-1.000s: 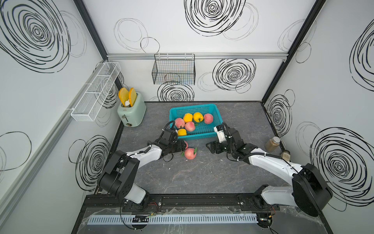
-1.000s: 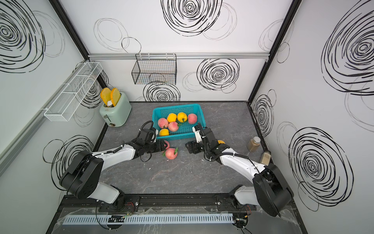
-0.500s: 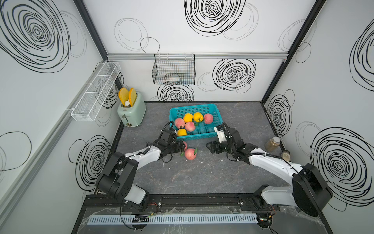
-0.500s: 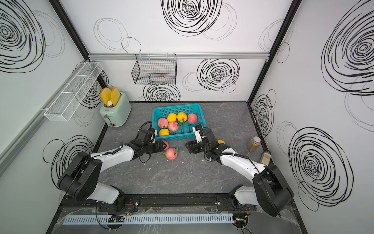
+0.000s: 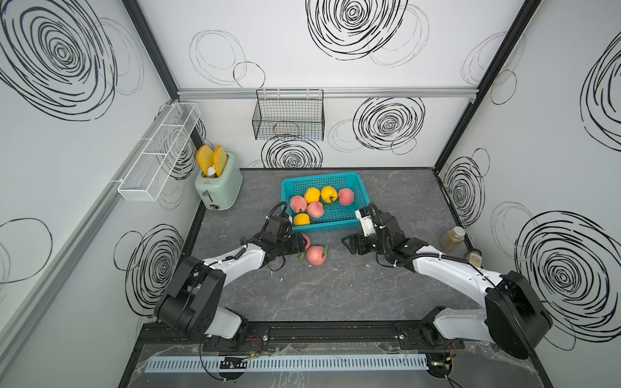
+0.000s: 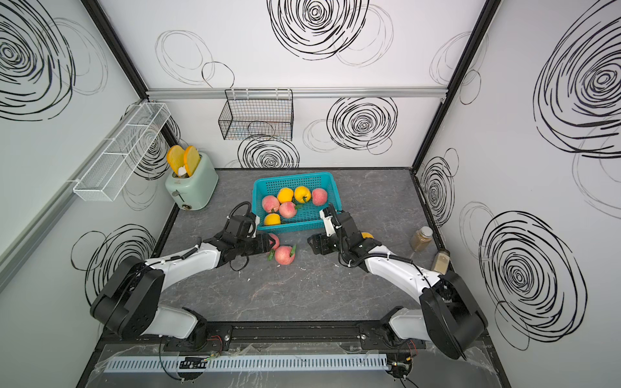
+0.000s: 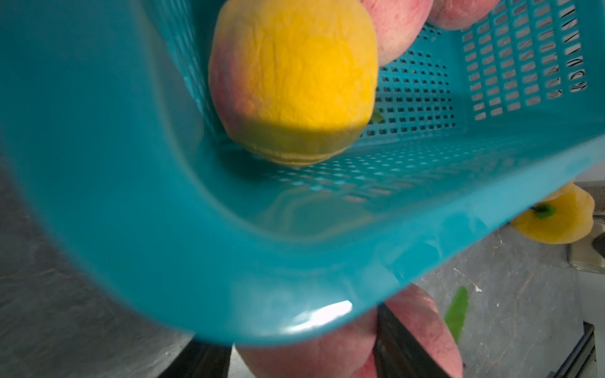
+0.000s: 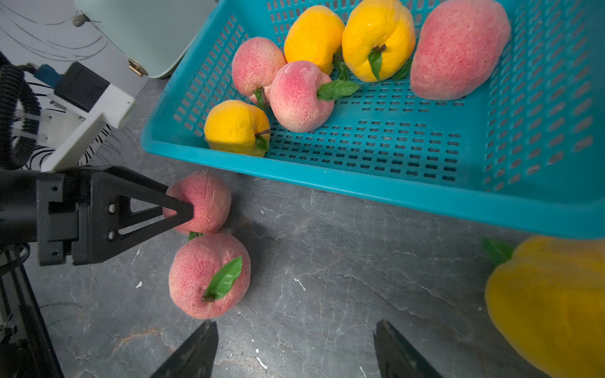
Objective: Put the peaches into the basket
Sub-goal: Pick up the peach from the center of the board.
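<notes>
Left end effector (image 6: 267,244): closed on the held pink peach (image 8: 209,199), low over the counter (image 5: 336,292), just outside the basket's near left corner.
Right end effector (image 8: 294,353): fingers wide apart with nothing between them, low over the counter in front of the basket's near right corner.
Basket (image 8: 360,188): teal, perforated, at mid-counter; its near wall stands between the held pink peach and the inside.
Six peaches (image 5: 315,209): three pink and three yellow, inside the basket, mostly toward its left half.
Loose pink peach (image 8: 209,278): on the counter just beside the held one, leaf up, between the two end effectors.
Yellow peach (image 8: 550,304): on the counter by the basket's near right corner, largely hidden under the right arm in both top views.
Toaster (image 5: 218,188): mint green, at the back left, holding orange toast slices (image 5: 210,160).
Jars (image 5: 452,238): two, against the right wall.
Wall fittings: black wire basket (image 5: 289,121) on the back wall; white mesh rack (image 5: 158,141) on the left wall.
</notes>
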You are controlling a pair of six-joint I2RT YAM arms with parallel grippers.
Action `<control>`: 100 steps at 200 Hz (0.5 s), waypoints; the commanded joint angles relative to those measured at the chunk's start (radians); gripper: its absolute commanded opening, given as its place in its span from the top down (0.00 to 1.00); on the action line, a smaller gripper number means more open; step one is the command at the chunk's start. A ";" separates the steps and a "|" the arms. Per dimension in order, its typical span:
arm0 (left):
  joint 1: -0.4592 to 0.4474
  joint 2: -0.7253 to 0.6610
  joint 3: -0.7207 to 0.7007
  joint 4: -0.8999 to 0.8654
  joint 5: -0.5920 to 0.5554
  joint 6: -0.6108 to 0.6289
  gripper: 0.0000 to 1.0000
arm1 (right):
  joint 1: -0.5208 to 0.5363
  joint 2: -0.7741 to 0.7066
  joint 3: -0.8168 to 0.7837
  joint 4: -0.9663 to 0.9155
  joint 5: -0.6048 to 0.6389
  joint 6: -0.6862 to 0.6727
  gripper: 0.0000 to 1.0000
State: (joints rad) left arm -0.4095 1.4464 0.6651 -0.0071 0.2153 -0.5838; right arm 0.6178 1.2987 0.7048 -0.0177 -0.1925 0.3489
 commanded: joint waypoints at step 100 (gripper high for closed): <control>-0.012 -0.206 0.045 -0.178 -0.058 0.039 0.35 | 0.003 -0.005 0.001 0.018 -0.015 0.009 0.21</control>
State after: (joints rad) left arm -0.4126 1.2999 0.6655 -0.1333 0.1886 -0.5591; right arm 0.6178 1.2987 0.7048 -0.0147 -0.2005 0.3511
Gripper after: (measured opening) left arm 0.649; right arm 0.791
